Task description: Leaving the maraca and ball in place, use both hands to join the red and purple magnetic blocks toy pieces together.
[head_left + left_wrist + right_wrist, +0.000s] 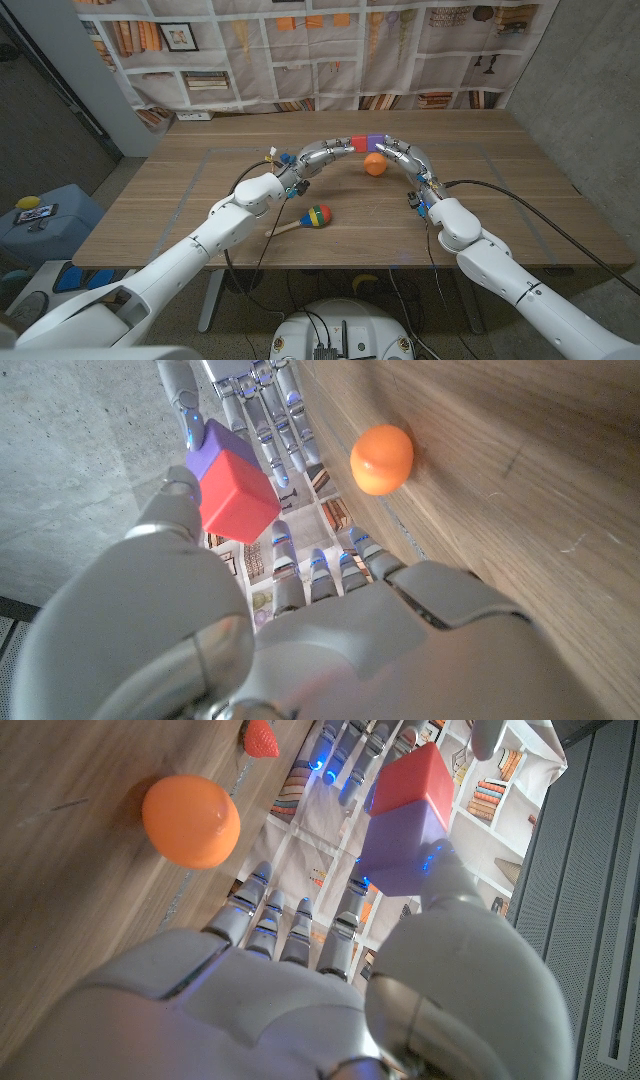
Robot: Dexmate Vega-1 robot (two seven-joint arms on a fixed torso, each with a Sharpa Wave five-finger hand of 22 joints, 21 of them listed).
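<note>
Red block (360,142) showing plain bright red, joined face to face with purple block (376,141), which is showing soft violet. Ball (375,165) showing solid orange, glossy highlight in the right wrist view. Maraca (316,215) showing banded red, yellow, green and blue head on a pale wooden handle. Desk (180,200) showing mid-brown wood grain with faint pale taped lines. Left robot hand (322,155) and right robot hand (405,155) showing silver-grey fingers with small blue lights; arms showing glossy white shells with black cables. Backdrop (300,50) showing printed bookshelf pattern, white frames with orange and brown books.
</note>
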